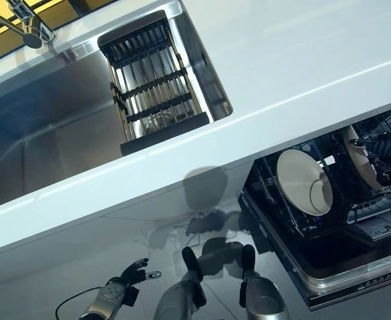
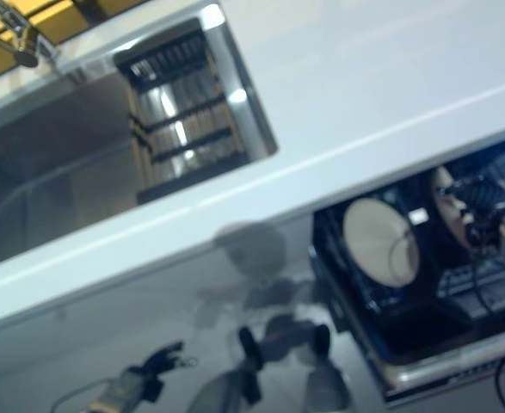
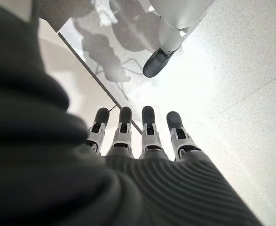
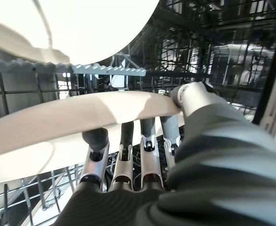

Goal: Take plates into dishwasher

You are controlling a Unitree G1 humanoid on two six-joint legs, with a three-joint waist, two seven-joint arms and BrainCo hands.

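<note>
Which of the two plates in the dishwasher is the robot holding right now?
The plate on the robot's right, gripped at its rim by the right hand. The other plate stands free in the rack, untouched.

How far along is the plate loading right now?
One cream plate already stands in the dishwasher rack. The right hand pinches a second plate over the rack, not yet released. The left hand hangs open, idle. No further plates are visible.

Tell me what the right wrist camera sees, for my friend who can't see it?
The robot's right hand pinches the rim of a cream plate between fingers and thumb, inside the dark wire dishwasher rack. Another pale plate stands just behind it.
</note>
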